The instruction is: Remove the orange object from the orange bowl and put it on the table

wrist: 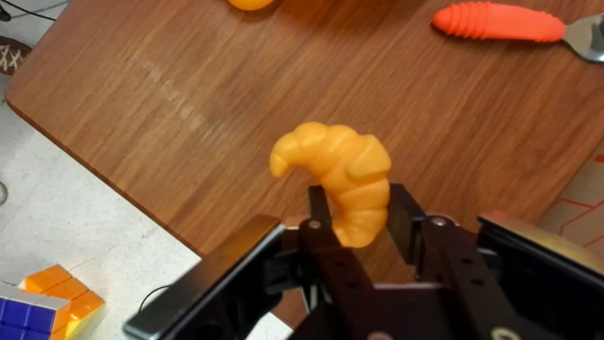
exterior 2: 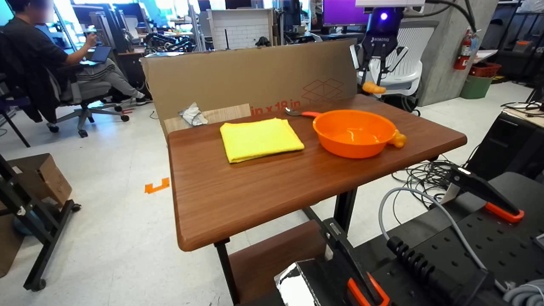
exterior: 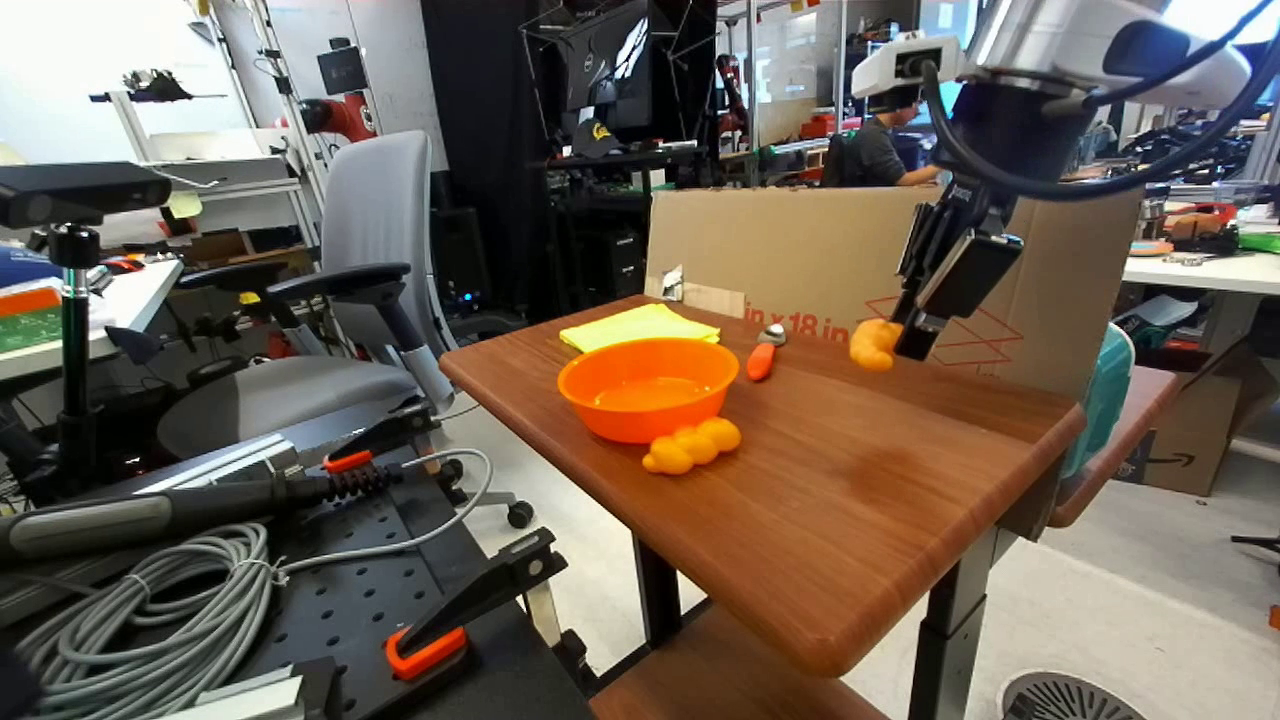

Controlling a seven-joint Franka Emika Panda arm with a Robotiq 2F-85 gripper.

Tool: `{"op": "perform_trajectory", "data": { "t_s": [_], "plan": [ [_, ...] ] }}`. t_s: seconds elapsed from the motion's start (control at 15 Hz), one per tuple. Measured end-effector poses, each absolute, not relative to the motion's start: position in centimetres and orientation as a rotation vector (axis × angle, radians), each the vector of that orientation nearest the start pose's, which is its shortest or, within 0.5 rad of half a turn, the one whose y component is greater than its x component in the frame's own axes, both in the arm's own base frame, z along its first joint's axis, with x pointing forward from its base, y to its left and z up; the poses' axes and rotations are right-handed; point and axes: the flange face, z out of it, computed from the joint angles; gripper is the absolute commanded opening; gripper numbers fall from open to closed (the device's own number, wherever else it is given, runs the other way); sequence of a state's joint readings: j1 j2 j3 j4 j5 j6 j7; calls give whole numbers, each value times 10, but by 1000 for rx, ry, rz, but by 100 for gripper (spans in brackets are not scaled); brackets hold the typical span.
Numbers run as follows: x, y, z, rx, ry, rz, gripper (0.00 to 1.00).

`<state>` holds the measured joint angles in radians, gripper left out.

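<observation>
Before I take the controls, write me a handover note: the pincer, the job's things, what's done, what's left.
Pincer: shut on the croissant.
Croissant: held in the air above the table, not touching its top.
Bowl: upright on the table, with a lumpy orange braid right beside it.
Done: croissant is out of the bowl.
Left: lower the croissant onto the table and release it; bare wood away from the braid is probably the easiest spot.
</observation>
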<state>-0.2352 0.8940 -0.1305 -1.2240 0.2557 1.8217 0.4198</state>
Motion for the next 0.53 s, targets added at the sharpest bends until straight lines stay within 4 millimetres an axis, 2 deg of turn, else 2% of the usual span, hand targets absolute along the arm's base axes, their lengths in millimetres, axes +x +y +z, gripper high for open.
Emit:
{"op": "perform_trajectory", "data": {
  "t_s": [0.27,0.53],
  "plan": [
    [698,-208,188,-2710,1303,446,11],
    [704,-188,167,-2713,1352,438,11]
  ]
}}
